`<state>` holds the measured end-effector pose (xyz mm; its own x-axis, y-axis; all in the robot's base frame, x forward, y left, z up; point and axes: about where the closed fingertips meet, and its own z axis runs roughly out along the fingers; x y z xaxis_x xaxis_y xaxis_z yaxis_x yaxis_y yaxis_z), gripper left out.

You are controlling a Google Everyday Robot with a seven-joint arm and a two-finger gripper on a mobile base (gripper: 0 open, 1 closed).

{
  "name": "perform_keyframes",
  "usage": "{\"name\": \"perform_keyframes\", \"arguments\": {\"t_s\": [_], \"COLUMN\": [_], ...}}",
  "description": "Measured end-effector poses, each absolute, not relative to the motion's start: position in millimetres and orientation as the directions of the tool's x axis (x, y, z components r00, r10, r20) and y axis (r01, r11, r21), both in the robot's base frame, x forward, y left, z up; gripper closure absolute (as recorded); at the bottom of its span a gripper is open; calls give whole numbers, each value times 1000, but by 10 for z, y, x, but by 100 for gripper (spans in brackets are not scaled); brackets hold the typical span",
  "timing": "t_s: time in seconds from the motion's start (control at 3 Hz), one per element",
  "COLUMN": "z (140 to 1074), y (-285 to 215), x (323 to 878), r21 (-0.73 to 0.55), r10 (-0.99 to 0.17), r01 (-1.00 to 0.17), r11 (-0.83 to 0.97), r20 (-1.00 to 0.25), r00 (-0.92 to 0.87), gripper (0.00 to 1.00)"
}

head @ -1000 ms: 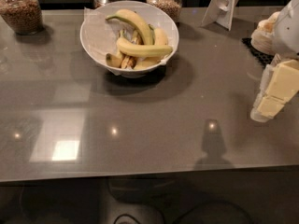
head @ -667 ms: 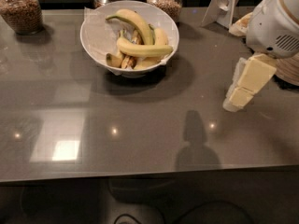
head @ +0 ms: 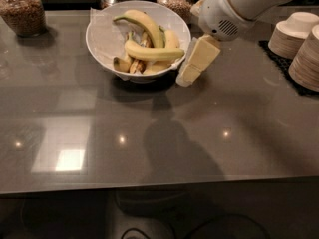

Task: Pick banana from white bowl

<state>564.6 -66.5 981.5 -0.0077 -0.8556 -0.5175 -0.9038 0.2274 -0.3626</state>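
- Several bananas are piled in the white bowl (head: 102,36), which is set toward the back of the worktop (head: 149,153).
- The banana (head: 154,54), all yellow and gently curved, is laid crosswise on top of the pile, so it is judged reachable without the others being disturbed.
- A longer green-stemmed banana (head: 144,24) is arched behind it, and small browned bananas (head: 122,63) are tucked beneath.
- The gripper (head: 185,77) is held just beside the bowl's right rim, tilted down and leftward. It is near the banana's right end but apart from it, evidently lined up for an approach.
- The jaws are apart.
- Stacked beige bowls (head: 294,34) are kept well apart at the right.
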Motion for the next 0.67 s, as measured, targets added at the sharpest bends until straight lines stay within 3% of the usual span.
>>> {"name": "perform_keyframes", "arguments": {"t_s": [0.33, 0.67], "z": [9797, 9796], "y": [-193, -193], "x": [6145, 6145], "r21": [-437, -437], "r10": [-819, -819], "r01": [-868, -868], "r11": [235, 235], "r20": [-570, -570], "r00": [65, 65], "gripper": [0, 0]}}
